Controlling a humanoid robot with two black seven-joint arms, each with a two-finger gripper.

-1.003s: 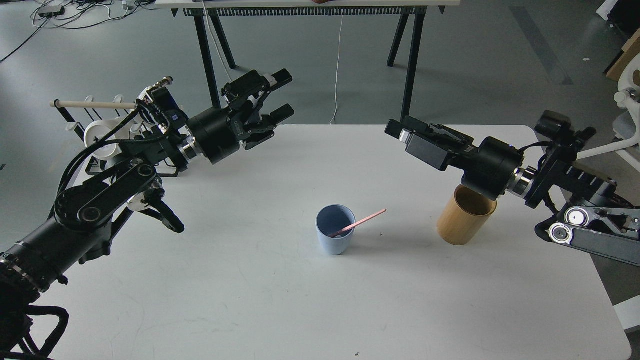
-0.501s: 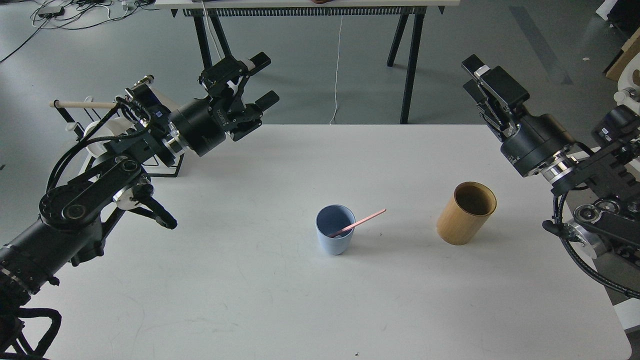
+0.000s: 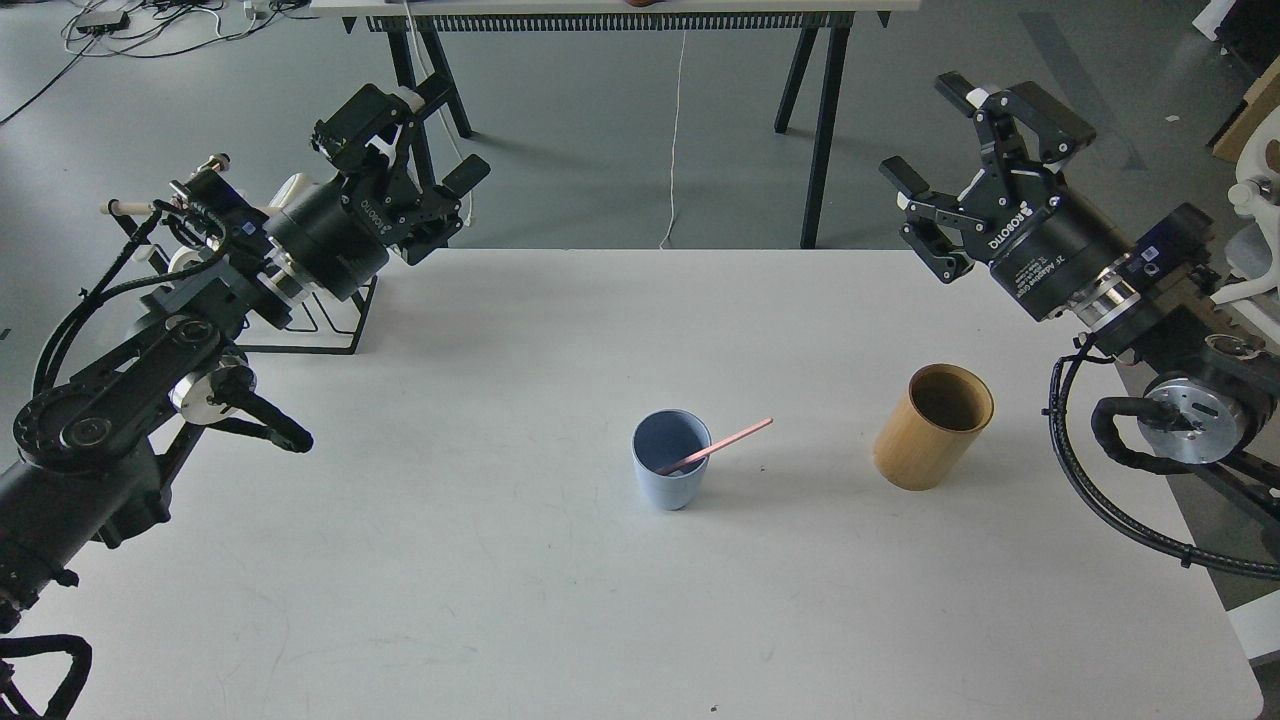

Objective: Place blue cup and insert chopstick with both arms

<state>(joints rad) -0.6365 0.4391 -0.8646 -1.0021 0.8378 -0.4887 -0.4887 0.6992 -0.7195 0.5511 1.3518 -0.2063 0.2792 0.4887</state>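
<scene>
The blue cup [image 3: 671,458] stands upright on the white table [image 3: 500,580], a little right of the middle. A pink chopstick [image 3: 728,441] rests inside it and leans out over the rim to the right. My left gripper [image 3: 435,125] is open and empty, raised beyond the table's far left edge. My right gripper [image 3: 960,135] is open and empty, raised above the table's far right corner. Both grippers are well apart from the cup.
A tan bamboo cylinder [image 3: 932,427] stands upright right of the blue cup. A black rack [image 3: 330,315] with a pale wooden dowel [image 3: 125,208] and white mugs sits at the far left, partly hidden by my left arm. Trestle table legs [image 3: 820,130] stand behind.
Both arms have pulled back and up, away from the middle of the table. The right gripper has swung off the bamboo cylinder and opened. The cup and chopstick have not moved.
</scene>
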